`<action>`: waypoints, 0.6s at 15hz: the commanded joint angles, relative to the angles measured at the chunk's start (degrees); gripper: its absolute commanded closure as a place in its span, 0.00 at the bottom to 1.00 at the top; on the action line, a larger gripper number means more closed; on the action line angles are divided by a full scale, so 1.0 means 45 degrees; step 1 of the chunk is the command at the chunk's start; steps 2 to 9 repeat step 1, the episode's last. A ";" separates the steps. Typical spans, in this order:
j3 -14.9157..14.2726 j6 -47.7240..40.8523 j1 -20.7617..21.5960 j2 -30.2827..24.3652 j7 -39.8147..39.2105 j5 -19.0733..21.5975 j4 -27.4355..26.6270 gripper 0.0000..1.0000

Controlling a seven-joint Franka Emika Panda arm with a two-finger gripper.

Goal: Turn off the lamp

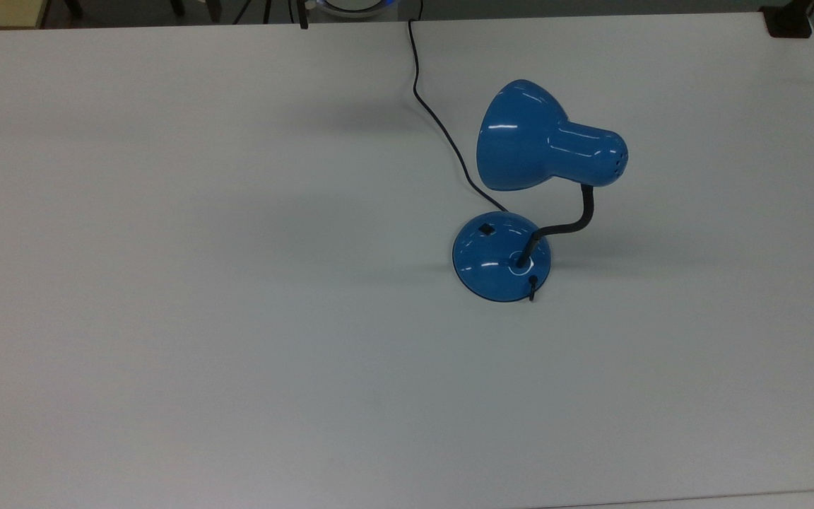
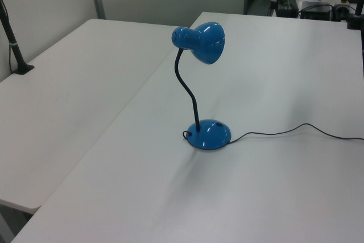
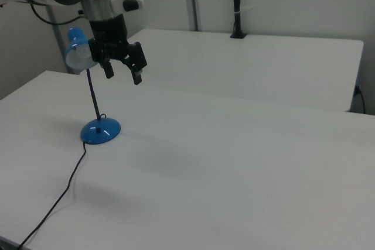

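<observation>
The lamp stands upright on the white table point(image 1: 237, 283). Its glossy blue shade point(image 1: 520, 138) hangs on a black gooseneck point(image 1: 580, 219) over a round blue base point(image 1: 500, 258). A small black switch point(image 1: 485, 228) sits on the base at its upper left in the top view. The black cord point(image 1: 442, 127) runs from the base to the table's far edge. The shade point(image 2: 200, 41) and base point(image 2: 209, 135) also stand in the left view. In the right view my gripper point(image 3: 122, 73) hangs open and empty, high above the table, just right of the shade point(image 3: 79, 54) and above the base point(image 3: 100, 131).
A second white table point(image 2: 68, 83) adjoins this one, with a black clamped post point(image 2: 14, 49) on its far side. A black block point(image 1: 788, 21) sits at the top view's upper right corner. The cord point(image 3: 58, 197) trails across the table toward the right view's bottom left.
</observation>
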 commanded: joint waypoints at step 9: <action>-0.0001 0.0120 0.0121 0.0118 -0.0104 0.0018 0.0160 0.00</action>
